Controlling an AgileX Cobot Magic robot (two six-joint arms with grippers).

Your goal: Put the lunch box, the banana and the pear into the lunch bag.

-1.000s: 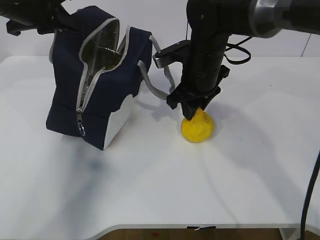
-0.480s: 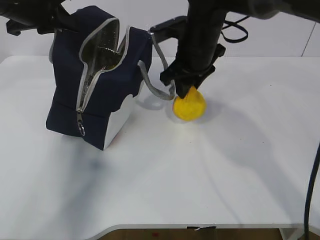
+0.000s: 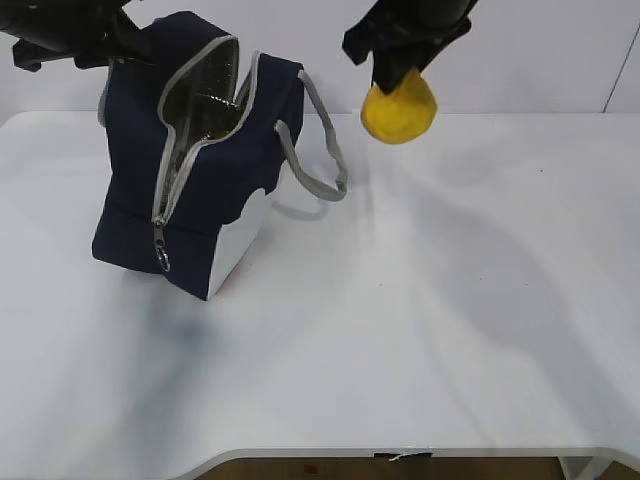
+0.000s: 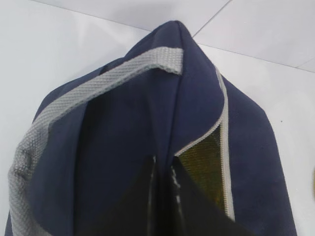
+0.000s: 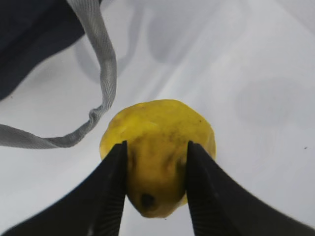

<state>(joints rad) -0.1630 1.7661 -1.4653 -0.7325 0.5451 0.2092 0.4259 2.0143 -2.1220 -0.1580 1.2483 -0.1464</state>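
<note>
Showing the carry stage: pear lifted, bag held ready
Right tool [image 5: 155,184]: clamped on the pear [image 3: 399,110] at its neck, the fruit hanging below the jaws, clear of the table [image 3: 400,330]
Pear position: up in the air, to the right of the lunch bag [image 3: 200,170] and about level with its top, not yet over the mouth
Left tool [image 4: 162,196]: pinched shut on the bag's upper edge by the far grey handle [image 4: 74,98], apparently to keep the mouth propped open
Bag: upright on the table, zipper undone, silver lining [image 3: 205,95] exposed
Near handle [image 3: 320,150]: drooping towards the pear's side, a possible snag on the way in
Banana, lunch box: not visible
</note>
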